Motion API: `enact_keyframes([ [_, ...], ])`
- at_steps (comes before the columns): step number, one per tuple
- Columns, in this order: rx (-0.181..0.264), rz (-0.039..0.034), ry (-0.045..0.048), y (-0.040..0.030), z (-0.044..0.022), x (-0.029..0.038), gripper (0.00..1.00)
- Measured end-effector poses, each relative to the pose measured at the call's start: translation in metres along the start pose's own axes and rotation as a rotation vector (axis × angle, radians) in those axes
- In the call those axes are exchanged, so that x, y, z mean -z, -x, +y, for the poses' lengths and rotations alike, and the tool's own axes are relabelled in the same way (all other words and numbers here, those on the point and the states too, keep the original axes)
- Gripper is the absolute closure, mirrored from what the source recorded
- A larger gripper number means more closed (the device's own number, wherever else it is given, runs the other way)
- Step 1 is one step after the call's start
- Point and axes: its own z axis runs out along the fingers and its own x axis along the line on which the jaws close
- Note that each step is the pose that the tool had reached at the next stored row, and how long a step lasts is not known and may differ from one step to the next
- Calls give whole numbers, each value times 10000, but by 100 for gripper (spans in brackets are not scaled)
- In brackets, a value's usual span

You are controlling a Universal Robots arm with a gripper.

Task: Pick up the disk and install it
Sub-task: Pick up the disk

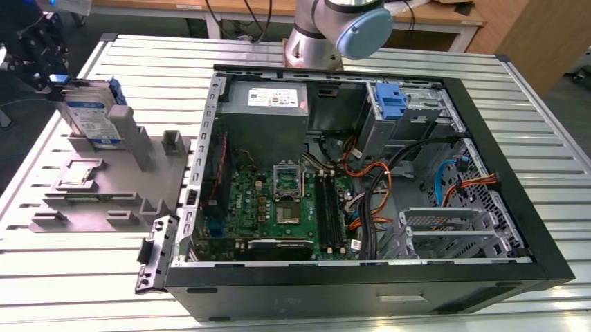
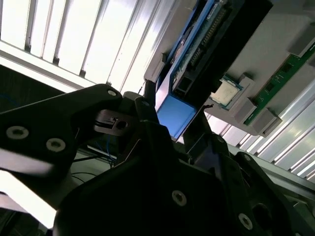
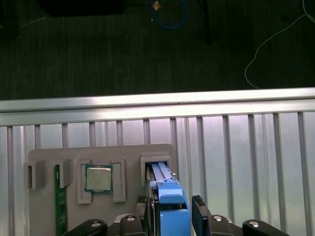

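Observation:
The disk (image 1: 93, 114) stands on edge in a slot of the grey holder (image 1: 120, 176) at the exterior view's left, silver-grey with a white-and-blue label and a blue carrier frame. My gripper (image 1: 69, 86) reaches it from the table's edge at its upper end. In the first wrist view the disk (image 3: 165, 177) runs from the gripper (image 3: 170, 204) down into the holder's slot, with a finger pressed close against each side of the blue frame. In the second wrist view the blue frame (image 2: 174, 113) sits between the dark fingers.
The open computer case (image 1: 369, 173) lies in the middle of the slatted table, with a blue bracket (image 1: 392, 100) in its drive bay and loose cables. The holder also carries a small square chip (image 3: 98, 178) and a green memory stick (image 3: 60, 201). The arm's base (image 1: 337, 31) stands behind the case.

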Motion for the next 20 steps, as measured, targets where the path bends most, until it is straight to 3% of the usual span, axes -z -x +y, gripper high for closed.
enact_keyframes([
  [8,-19,-1,-1,-3,-1,-49,52],
  [13,-348,-7,-17,-4,-1,-58,52],
  [17,-358,-8,-19,-5,-2,-72,52],
  [20,-359,38,-23,-5,-2,-80,52],
])
